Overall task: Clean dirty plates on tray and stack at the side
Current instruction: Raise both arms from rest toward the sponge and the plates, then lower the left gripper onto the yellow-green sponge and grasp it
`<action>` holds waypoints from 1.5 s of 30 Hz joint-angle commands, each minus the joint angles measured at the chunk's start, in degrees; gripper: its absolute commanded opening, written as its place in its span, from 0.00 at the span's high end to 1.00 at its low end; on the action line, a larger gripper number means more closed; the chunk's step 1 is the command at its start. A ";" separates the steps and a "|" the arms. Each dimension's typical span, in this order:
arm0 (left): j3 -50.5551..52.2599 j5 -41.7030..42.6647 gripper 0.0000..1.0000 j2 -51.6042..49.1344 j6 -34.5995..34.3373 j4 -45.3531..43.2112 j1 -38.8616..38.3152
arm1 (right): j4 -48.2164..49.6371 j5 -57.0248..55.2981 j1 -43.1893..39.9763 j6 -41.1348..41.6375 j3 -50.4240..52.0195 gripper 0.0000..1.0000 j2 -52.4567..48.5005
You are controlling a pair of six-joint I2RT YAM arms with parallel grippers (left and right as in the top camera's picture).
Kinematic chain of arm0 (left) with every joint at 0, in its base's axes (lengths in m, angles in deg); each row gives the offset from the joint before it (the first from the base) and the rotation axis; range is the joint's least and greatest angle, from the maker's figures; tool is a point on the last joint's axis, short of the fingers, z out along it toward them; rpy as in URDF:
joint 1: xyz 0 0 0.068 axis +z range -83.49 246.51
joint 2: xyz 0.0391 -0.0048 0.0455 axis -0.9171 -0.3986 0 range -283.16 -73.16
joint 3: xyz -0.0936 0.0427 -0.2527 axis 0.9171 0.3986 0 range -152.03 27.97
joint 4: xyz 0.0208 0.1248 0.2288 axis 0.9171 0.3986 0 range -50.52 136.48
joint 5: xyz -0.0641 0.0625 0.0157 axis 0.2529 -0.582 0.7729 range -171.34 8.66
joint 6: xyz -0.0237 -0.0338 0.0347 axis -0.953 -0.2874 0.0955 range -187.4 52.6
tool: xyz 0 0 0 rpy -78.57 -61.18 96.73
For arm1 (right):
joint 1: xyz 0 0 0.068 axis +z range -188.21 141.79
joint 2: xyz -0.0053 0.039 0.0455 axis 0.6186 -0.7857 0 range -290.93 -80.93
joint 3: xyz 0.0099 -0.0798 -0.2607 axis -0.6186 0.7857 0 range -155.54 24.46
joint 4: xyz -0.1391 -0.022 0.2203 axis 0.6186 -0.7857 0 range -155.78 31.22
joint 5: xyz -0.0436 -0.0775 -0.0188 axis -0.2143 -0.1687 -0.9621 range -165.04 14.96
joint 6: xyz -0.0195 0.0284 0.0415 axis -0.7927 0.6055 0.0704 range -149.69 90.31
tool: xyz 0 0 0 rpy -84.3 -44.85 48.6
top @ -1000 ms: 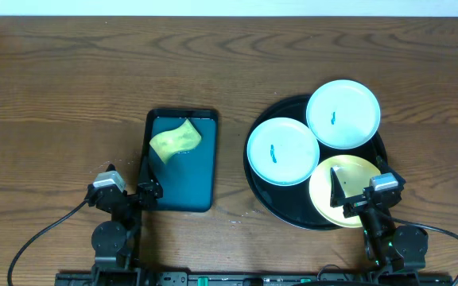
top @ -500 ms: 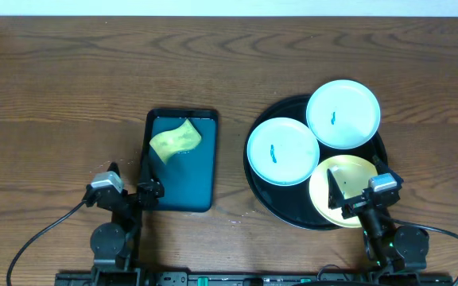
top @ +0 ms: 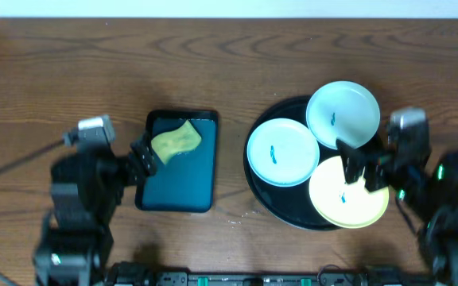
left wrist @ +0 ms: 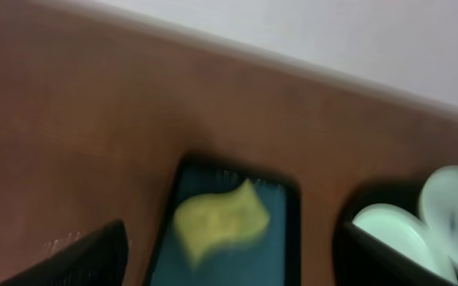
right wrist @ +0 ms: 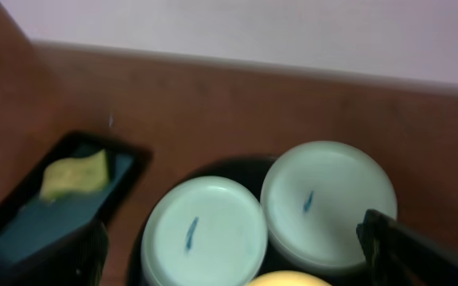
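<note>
The black tray point(top: 281, 202) holds three plates: a white one point(top: 283, 151) at the left with a blue smear, a white one point(top: 343, 114) at the back with a blue smear, and a pale yellow one point(top: 348, 199) at the front right. My right gripper point(top: 356, 167) is open above the yellow plate's back edge. In the right wrist view its open fingers point(right wrist: 241, 266) frame the two white plates point(right wrist: 205, 230) point(right wrist: 328, 199); the yellow plate's rim point(right wrist: 289, 280) shows at the bottom. My left gripper point(top: 141, 159) is open and empty at the teal tray's left edge, by the sponge.
A rectangular dark teal tray point(top: 185, 187) holds a yellow-green sponge point(top: 175, 141) at its back; both show in the left wrist view, tray point(left wrist: 273, 254) and sponge point(left wrist: 219, 222). Bare wood tabletop point(top: 70, 71) lies left of and behind the trays.
Both arms have risen and swung out from the front edge. The left gripper now sits by the sponge's side of the teal tray. The right gripper has moved back over the yellow plate.
</note>
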 commanded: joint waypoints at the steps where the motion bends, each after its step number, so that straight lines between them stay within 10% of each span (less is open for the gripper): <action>1: -10.43 0.85 0.17 -9.99 0.96 6.91 0.22 | -7.96 1.25 -0.20 0.61 -13.29 0.01 -11.30; 14: -11.63 6.51 0.18 -22.12 3.69 14.12 -0.39 | -15.45 7.76 -0.20 1.09 -18.21 0.01 -21.38; 29: -10.47 -9.64 0.31 -57.24 14.86 -6.10 -8.79 | -17.64 8.11 -0.20 3.48 -18.21 0.12 -21.38; 38: -10.49 -5.27 0.92 -66.03 19.56 -5.60 -8.96 | -17.59 8.09 -0.20 3.72 -18.21 0.16 -21.38; 43: -13.31 -5.25 0.93 -61.61 16.79 -1.05 -9.01 | -17.59 8.07 -0.20 3.87 -18.21 0.16 -21.38; 45: -13.94 -5.05 0.69 -58.49 14.93 -0.11 -9.01 | -17.62 8.07 -0.20 3.89 -18.21 0.16 -21.38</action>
